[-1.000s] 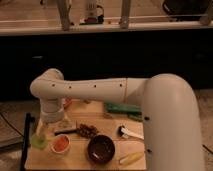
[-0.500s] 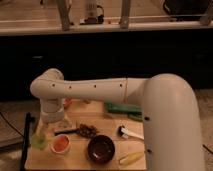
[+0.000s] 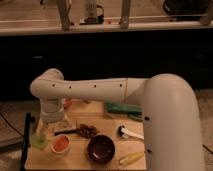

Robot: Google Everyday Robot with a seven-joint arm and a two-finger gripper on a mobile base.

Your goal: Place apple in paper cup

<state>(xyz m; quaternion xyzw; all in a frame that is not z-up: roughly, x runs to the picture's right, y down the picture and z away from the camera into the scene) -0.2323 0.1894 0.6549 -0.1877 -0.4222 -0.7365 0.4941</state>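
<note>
Apple [image 3: 60, 143] sits in the paper cup [image 3: 60, 151], lower left of the frame. Gripper [image 3: 51, 125] hangs just up-left of it, by the green cup [image 3: 39, 140]; can't tell how open it is.

Dim, warm light fills the room. A pale counter ledge [image 3: 150, 27] runs across the top, with metal uprights [image 3: 64, 15] rising from it and a broad dark panel [image 3: 125, 55] below. A light wooden surface [image 3: 75, 164] sits low in front, a black frame [image 3: 26, 135] along its left edge. Pale floor [image 3: 206, 115] shows at far right. The robot's hand [image 3: 49, 125] hangs over the surface's left end.
</note>
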